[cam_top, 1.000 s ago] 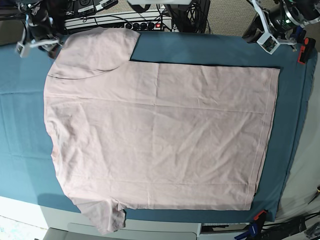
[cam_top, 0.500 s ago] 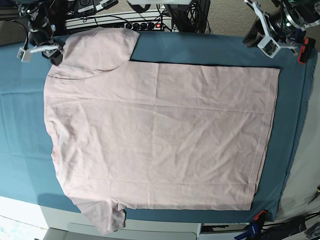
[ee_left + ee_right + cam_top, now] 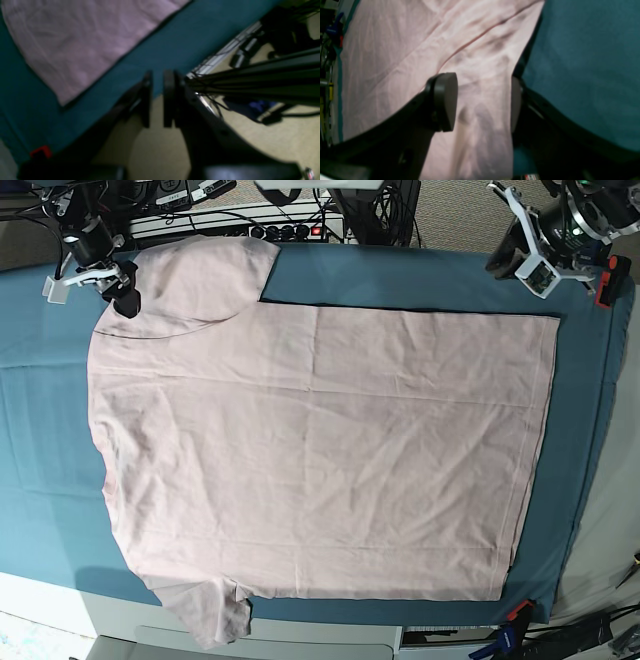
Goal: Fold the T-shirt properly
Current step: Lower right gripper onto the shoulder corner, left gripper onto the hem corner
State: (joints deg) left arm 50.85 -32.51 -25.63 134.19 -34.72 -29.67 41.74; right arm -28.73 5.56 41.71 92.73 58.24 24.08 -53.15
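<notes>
Teal cloth covers the table [image 3: 400,275], with cables and gear along the far edge beyond it. On it the shirt [image 3: 320,450] lies flat and spread out, plain side up, its hem toward my left arm's side and its sleeves toward my right arm's. One sleeve [image 3: 195,280] lies spread outward from the body at the far corner; the other sleeve [image 3: 215,615] hangs over the near table edge. I judge the folding as not yet begun: no sleeve is in, and both sleeves and all the body folds are left.

My right gripper [image 3: 482,102] is well above the far sleeve's outer edge. Its jaws stand wide apart, one pad over the cloth and the other at the shirt's edge by the teal, with pink fabric between them; they are not closed on it. In the base view that arm reaches in from the far corner, with the gripper [image 3: 110,280] at the sleeve.

My left gripper [image 3: 157,98] hangs off the far corner of the table, well apart from the shirt's hem corner [image 3: 65,100]. Its jaws are nearly together with only a thin gap, and hold nothing. That arm sits high and back at the corner [image 3: 535,255].
</notes>
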